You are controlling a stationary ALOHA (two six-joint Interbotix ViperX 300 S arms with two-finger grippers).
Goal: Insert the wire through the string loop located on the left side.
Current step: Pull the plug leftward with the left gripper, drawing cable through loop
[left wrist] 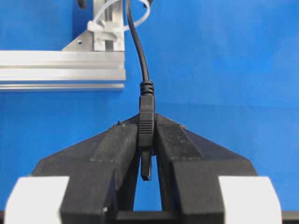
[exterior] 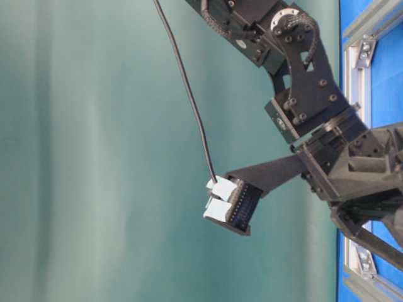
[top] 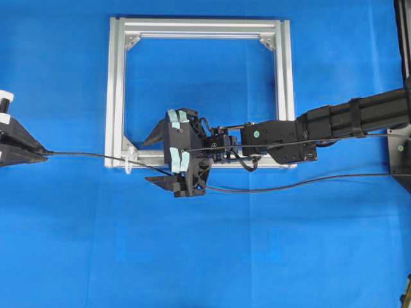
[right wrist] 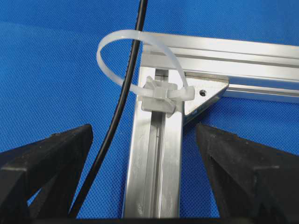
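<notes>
Two black robot arms work over a bright blue surface (top: 270,256), with the left end effector (top: 40,153) at the far left edge of the overhead view clenched on the plug end of the wire (top: 90,154), a long, thin, glossy black cable. In the left wrist view the moulded, ribbed plug sits pinched upright between the two matte black fingers (left wrist: 117,144), its tip poking down into the gap behind them. From that grip the wire runs rightward and down from well above the surface, passes through the string loop (top: 130,158), and carries on under the right arm to the right edge of the overhead view. The string loop is a small, whitish, translucent band of flat plastic, fastened by a blocky clasp at the lower left corner of the aluminium frame (top: 115,90); the right wrist view shows the wire crossing inside its arch. The frame is a square of silver, grooved extrusion with triangular corner brackets, lying flat on the surface. To its right, the right end effector (top: 168,159) hovers over the frame's lower rail with its jaws spread wide and nothing between them, pale tape patches on its housing. The surface has a fine woven, dimpled texture. In the table-level view a plain teal backdrop (exterior: 94,157) fills the background behind the arm.
</notes>
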